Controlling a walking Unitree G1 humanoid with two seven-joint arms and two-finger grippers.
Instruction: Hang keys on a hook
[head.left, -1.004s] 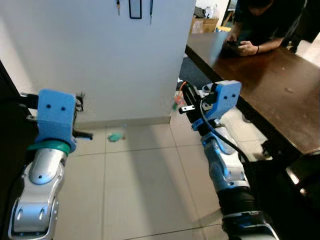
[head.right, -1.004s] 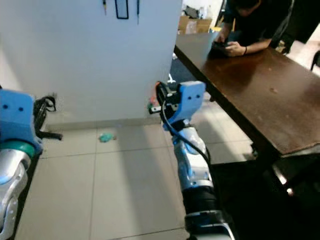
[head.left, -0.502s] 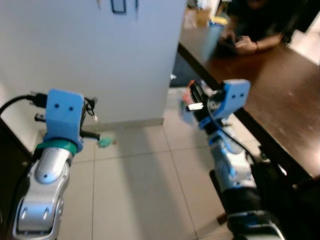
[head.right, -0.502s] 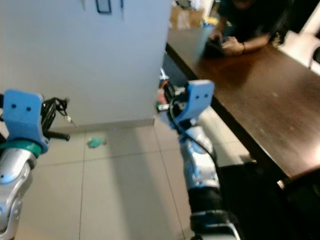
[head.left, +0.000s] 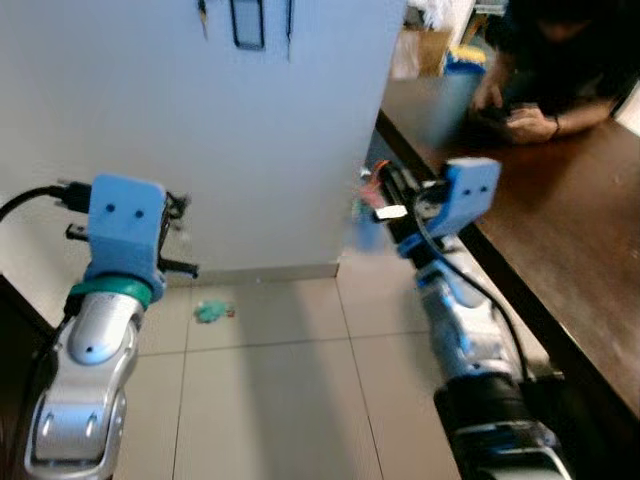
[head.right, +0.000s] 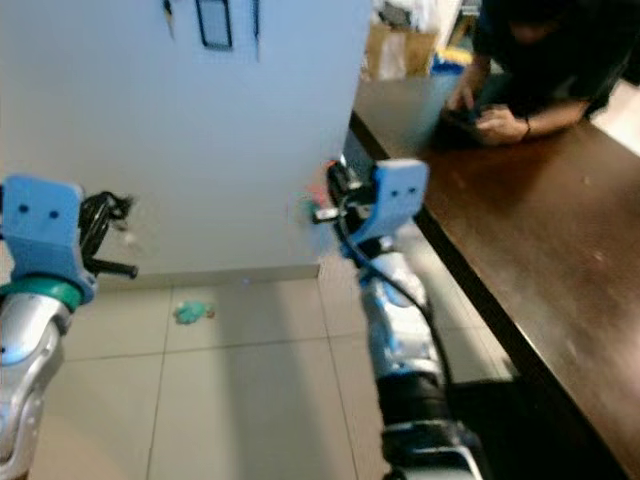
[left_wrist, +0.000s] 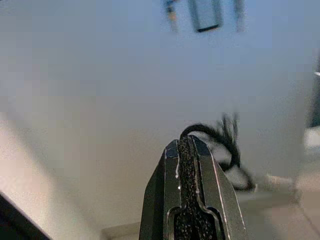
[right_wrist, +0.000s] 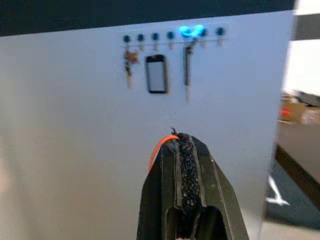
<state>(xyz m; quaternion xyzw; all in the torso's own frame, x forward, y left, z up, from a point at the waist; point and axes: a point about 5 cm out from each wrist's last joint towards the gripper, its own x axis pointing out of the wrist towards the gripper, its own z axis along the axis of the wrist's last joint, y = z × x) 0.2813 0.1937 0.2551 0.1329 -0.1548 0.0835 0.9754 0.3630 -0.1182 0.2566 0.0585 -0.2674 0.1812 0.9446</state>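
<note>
**Keys in the left gripper, wall hooks ahead**

The white wall (head.left: 150, 120) is nearer and more centred than a second ago; the camera moved. The left gripper (left_wrist: 189, 142) is clenched on the keys (left_wrist: 225, 145), which probably are light and swing freely. The right gripper (right_wrist: 181, 142) is closed on an orange cord (right_wrist: 159, 145). The hooks (right_wrist: 170, 36) wait above.

Home interior, pale tiled floor (head.left: 270, 400), long dark wooden table (head.right: 520, 220) with a seated person (head.right: 530, 60), white wall panel (right_wrist: 90, 140) with row of small hooks (right_wrist: 170, 36) ahead of fingers
</note>
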